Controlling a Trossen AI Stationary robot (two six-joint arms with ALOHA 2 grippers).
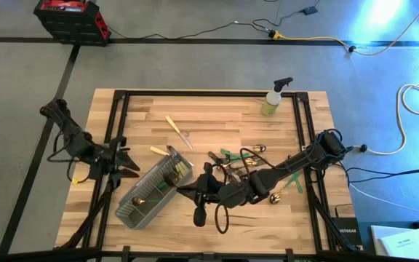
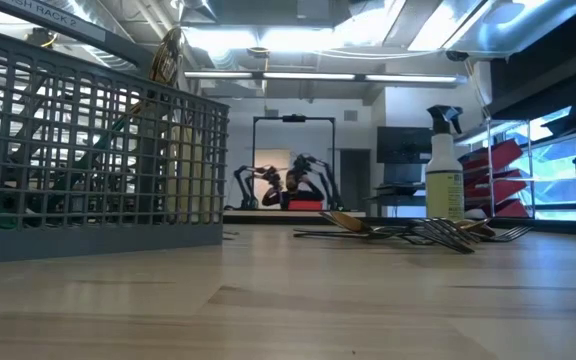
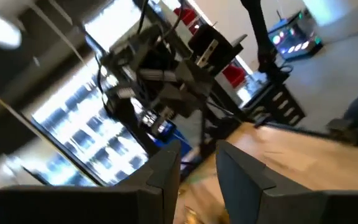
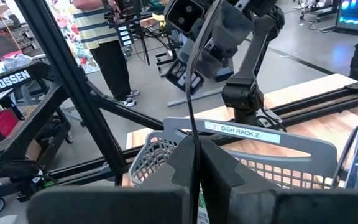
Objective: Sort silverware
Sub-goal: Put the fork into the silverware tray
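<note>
Silverware (image 1: 247, 156): a loose heap of gold-headed forks and spoons with green and dark handles, lying on the wooden table (image 1: 217, 116) right of centre; in the low view the fork tines (image 2: 446, 235) rest flat on the boards. Two cream-handled pieces (image 1: 179, 132) lie apart, farther back. More pieces stand in the grey mesh caddy (image 1: 151, 191) (labelled "DISH RACK 2"), front left of the heap. Right gripper (image 1: 195, 191): above the caddy's right end, fingers pressed together on nothing. Left gripper (image 1: 126, 164): just left of the caddy, fingers slightly parted, holding nothing visible. Spray bottle (image 1: 273, 98): upright, back right
</note>
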